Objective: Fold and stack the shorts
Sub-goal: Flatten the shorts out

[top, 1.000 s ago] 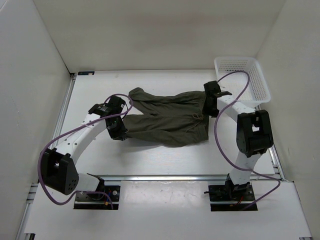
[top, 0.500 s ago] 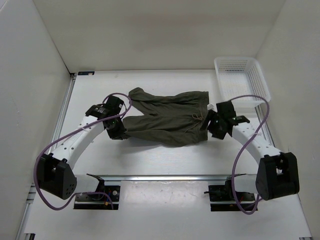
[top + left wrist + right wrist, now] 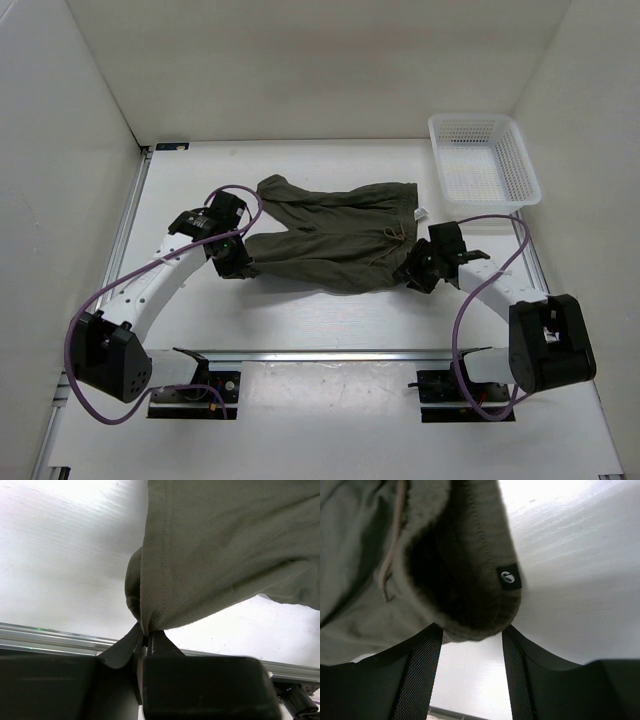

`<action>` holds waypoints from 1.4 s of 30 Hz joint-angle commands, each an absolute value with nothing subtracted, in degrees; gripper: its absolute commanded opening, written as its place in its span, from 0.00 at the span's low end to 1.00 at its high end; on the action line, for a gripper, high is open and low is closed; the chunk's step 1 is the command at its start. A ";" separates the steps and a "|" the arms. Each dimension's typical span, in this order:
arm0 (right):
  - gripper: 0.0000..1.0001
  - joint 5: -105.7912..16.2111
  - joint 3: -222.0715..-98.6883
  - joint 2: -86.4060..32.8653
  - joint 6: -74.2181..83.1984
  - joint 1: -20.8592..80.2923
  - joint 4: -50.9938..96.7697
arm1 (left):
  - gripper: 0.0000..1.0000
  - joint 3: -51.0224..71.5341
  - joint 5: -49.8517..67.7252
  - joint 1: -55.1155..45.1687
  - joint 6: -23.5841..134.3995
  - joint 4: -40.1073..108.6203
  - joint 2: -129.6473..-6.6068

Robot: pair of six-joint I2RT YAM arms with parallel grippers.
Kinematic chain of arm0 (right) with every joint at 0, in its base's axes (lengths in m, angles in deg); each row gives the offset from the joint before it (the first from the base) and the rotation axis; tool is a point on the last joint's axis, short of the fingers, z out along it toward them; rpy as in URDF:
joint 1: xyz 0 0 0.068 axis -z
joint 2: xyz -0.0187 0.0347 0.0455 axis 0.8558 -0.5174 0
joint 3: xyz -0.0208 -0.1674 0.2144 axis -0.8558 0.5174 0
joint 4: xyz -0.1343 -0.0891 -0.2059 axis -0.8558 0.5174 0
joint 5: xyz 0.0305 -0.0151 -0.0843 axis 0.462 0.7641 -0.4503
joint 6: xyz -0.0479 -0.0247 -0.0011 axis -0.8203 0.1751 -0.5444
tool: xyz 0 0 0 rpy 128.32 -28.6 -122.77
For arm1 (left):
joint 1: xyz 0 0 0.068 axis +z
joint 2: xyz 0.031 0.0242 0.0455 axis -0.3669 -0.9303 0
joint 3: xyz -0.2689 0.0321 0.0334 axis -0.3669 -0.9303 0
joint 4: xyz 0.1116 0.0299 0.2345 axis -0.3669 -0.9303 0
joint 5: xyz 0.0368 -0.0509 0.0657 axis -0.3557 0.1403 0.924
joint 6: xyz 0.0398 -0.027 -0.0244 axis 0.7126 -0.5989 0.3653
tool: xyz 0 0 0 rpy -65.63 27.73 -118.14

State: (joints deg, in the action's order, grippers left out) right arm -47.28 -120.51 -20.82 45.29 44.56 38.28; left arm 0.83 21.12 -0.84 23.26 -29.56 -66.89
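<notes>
While the shorts lie spread out in the middle of the table, dark olive and wrinkled, their waistband faces the right side and the two legs run off to the left, the farther leg angling toward the back wall. A thin drawstring sits at the waistband, and a small white tag pokes out at its far corner.

At the near left corner of the fabric, the left gripper has its fingers pressed together on the hem of the nearer leg. Its wrist view shows the stitched edge bunched into a small fold and pinched right at the fingertips, with the rest of the cloth running away above.

Over at the near right corner, the right gripper sits low against the waistband end. Seen from its wrist, the two dark fingers stand spread apart with the rounded, folded corner of the waistband hanging just into the gap between them; I see no squeeze on it. A little black label with a pale round mark is sewn on that corner.

Well off at the far right of the table stands a white lattice basket, apart from the shorts. Purple cables loop along both arms.
</notes>
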 commanded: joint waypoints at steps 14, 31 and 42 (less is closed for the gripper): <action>0.00 -57.52 -126.13 -23.56 45.93 44.61 40.47 | 0.11 1.81 21.24 -1.06 23.83 -29.99 -64.79; 0.13 -56.21 -149.24 -39.18 34.77 44.61 59.13 | 0.11 2.86 20.98 -1.06 24.89 -28.67 -67.08; 0.65 -58.93 -148.40 -34.92 34.77 44.61 56.75 | 0.11 3.39 20.98 -1.59 25.42 -28.67 -68.31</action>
